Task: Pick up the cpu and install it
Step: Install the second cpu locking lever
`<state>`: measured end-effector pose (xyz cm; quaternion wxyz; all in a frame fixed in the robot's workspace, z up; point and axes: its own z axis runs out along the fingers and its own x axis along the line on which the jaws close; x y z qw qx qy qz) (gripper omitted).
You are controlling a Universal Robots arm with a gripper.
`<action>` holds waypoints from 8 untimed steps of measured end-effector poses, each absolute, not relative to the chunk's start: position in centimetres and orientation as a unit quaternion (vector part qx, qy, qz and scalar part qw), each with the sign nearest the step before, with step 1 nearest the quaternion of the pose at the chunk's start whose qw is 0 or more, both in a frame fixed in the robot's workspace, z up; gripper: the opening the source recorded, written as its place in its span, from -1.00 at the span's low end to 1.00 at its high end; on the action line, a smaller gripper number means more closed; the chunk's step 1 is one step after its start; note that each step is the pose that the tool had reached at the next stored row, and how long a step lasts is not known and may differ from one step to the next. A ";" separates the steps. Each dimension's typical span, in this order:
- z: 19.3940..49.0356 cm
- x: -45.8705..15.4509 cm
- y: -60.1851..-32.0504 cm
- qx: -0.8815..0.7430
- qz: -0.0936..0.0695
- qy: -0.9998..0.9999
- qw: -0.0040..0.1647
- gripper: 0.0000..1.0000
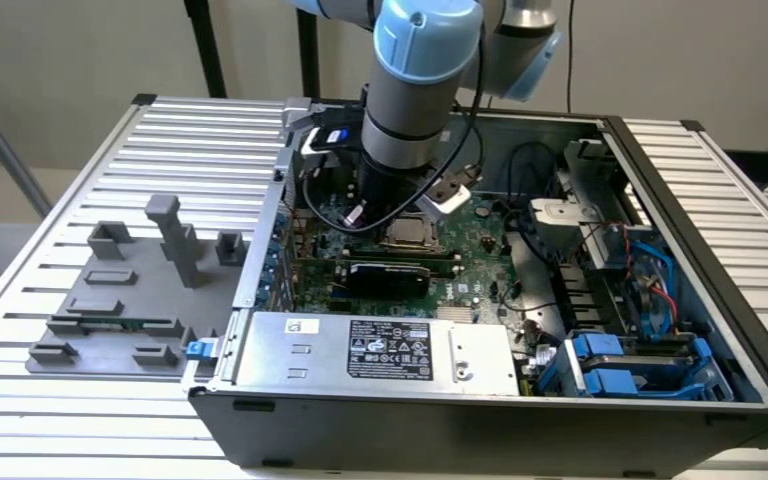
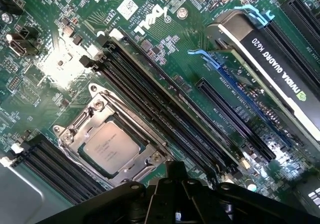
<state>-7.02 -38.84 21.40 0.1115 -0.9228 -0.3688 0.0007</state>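
An open black computer case [image 1: 704, 330] lies on a ribbed metal bench [image 1: 91, 180], with the green motherboard [image 2: 165, 33] exposed inside and a silver power supply [image 1: 371, 350] along its near edge. A graphics card [image 2: 280, 78] labelled NVIDIA Quadro K620 stands in a slot beside black memory slots [image 2: 160, 108]. On the exterior view's left, a grey fixture tray [image 1: 117, 290] holds a green memory stick [image 1: 131, 325].

an open computer case [image 1: 491, 420] lies on a slatted table [image 1: 77, 400], the motherboard [image 1: 471, 240] flat inside it. the cpu [image 2: 111, 147] sits in its socket frame [image 2: 75, 129] on the board, memory slots [image 2: 155, 108] just beside it. a fixture tray [image 1: 124, 300] rests on the table to the exterior view's left of the case, a memory stick [image 1: 124, 324] lying on it.
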 end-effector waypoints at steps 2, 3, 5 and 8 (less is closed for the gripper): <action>21.7 -7.0 -38.8 -0.923 0.001 -0.369 0.108 -0.79; 21.8 -7.0 -38.8 -0.923 0.001 -0.369 0.106 -0.79; 22.1 -7.0 -38.8 -0.924 0.001 -0.369 0.103 -0.79; 22.5 -7.0 -38.8 -0.924 0.001 -0.369 0.096 -0.79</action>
